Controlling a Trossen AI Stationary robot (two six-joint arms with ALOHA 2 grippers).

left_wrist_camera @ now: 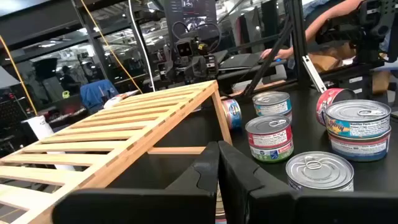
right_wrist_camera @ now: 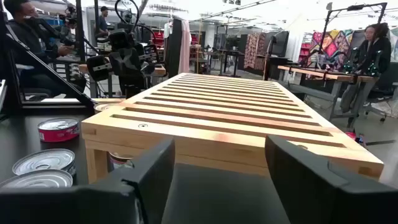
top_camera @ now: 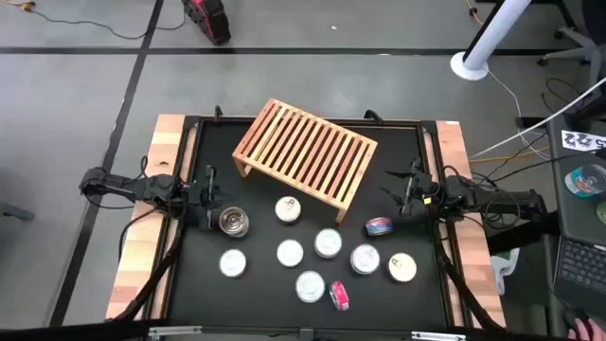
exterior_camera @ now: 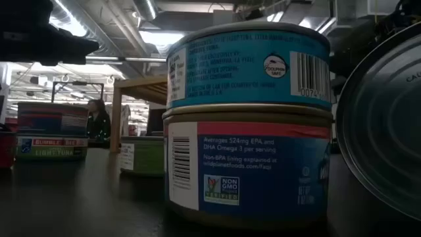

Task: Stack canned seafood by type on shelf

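The shelf [top_camera: 305,152], a light wooden slat rack, stands askew on its short legs at the far middle of the black mat. Several round tins [top_camera: 328,242] lie between it and the near edge, some stacked two high [exterior_camera: 250,125]. A blue tin [top_camera: 379,226] and a pink tin [top_camera: 339,296] lie on their sides. My left gripper [top_camera: 210,197] is shut [left_wrist_camera: 219,168] and hovers at the shelf's left end, beside a silver tin [top_camera: 233,221]. My right gripper [top_camera: 405,189] is open [right_wrist_camera: 217,174] at the shelf's right end, facing the shelf [right_wrist_camera: 230,118].
The mat sits in a raised frame with wooden side boards [top_camera: 169,142]. Both arms reach in level from the left and right sides. A laptop [top_camera: 579,260] and cables lie off the table's right. People [right_wrist_camera: 373,43] show in the room beyond.
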